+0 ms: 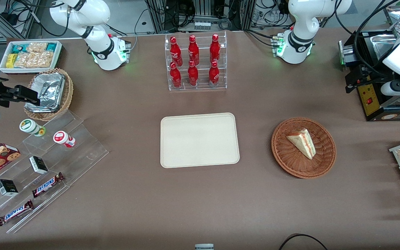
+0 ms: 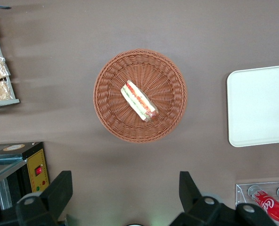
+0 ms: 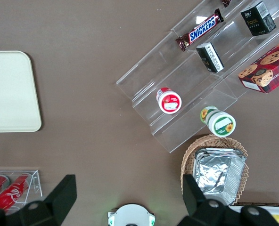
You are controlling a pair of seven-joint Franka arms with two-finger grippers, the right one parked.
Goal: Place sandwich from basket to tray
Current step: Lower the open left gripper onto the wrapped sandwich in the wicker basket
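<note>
The brown table [image 1: 200,201] spreads below my gripper [image 2: 125,200], which hangs high over it with its two black fingers [image 2: 59,190] spread wide and nothing between them. In the front view the gripper itself shows at the working arm's end of the table.

The cream tray [image 1: 199,139] lies flat and bare, well apart from my gripper, toward the parked arm's end; only about half of it reaches my wrist view.

The acrylic rack of red cola bottles [image 1: 195,62] stands farther from the front camera than the tray.

The reddish-brown wicker basket [image 1: 290,163] sits on the table below and ahead of my open fingers, between the tray and the working arm's end.

The sandwich [image 1: 302,142] lies in the basket near its middle, cut edge [image 2: 138,100] showing red and green layers. Not touched by my fingers.
</note>
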